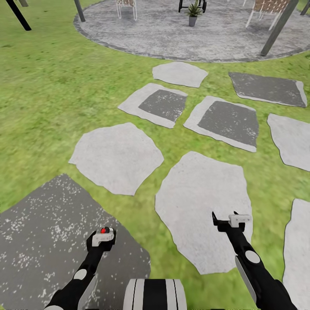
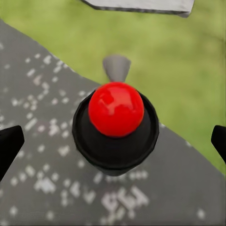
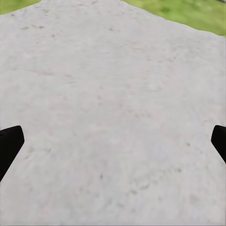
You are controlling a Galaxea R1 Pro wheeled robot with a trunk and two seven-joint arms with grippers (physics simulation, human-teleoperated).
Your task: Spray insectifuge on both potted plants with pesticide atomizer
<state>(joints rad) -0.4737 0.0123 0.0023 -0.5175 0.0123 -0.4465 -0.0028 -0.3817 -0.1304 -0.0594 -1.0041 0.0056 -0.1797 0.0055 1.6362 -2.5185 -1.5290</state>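
Note:
The pesticide atomizer (image 2: 116, 123) shows top-on in the left wrist view: a red top on a round dark body, with a grey nozzle sticking out, over a dark speckled stone. My left gripper (image 1: 102, 238) is around it, its dark fingertips (image 2: 9, 146) wide apart with clear gaps to the bottle. In the head view the atomizer's red top (image 1: 103, 230) peeks out at that gripper. My right gripper (image 1: 224, 216) hangs open and empty over a pale stepping stone (image 1: 202, 202). One potted plant (image 1: 193, 11), pointed green leaves in a grey pot, stands far off on the round paved patio (image 1: 172, 34).
Stepping stones, pale and dark, lie across the lawn between me and the patio. White-framed chairs (image 1: 126, 6) (image 1: 267, 8) stand on the patio. Grey posts (image 1: 279, 28) (image 1: 79, 10) rise at its rim. A dark stone (image 1: 51, 232) lies under my left arm.

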